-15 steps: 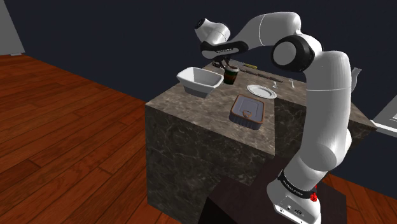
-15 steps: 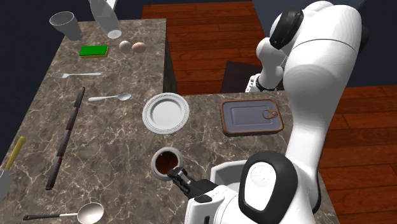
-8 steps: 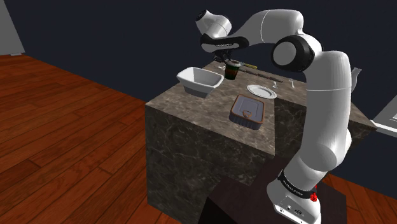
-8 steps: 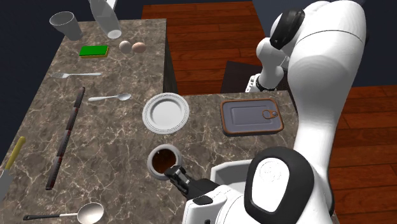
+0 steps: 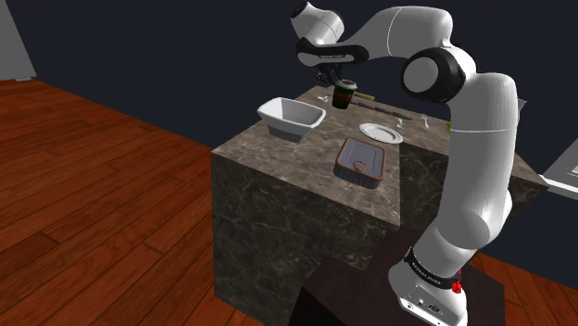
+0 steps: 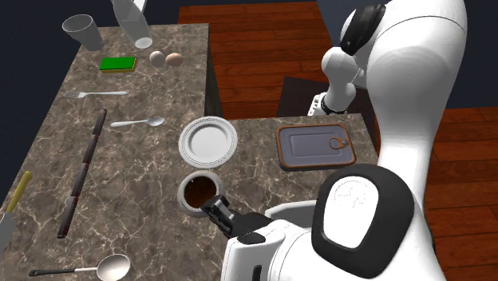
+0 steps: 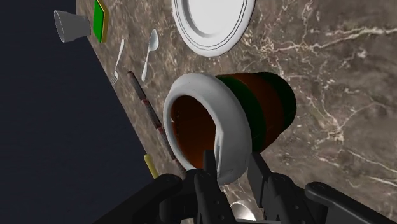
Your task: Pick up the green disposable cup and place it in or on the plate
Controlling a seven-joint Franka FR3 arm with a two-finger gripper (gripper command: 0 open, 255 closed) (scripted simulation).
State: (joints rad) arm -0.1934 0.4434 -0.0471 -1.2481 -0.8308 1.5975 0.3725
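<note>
Wrist: we're watching the gripper (image 7: pixel 230 168) pinching the cup (image 7: pixel 267 108) by its rim | shoulder: cup hanging above the counter (image 5: pixel 315 141), near the plate (image 5: pixel 381 133).

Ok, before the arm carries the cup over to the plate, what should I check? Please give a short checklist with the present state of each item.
1. Grip: the end effector clasps the green cup by its white rim, one finger inside and one outside: ok.
2. Clearance: in the shoulder view the cup hangs above the counter: ok.
3. Target: the plate is bare: ok.
4. Path: nothing stands on the counter between cup and plate; the spoon lies off to the side: ok.
5. Cup held upright: ok.
</note>
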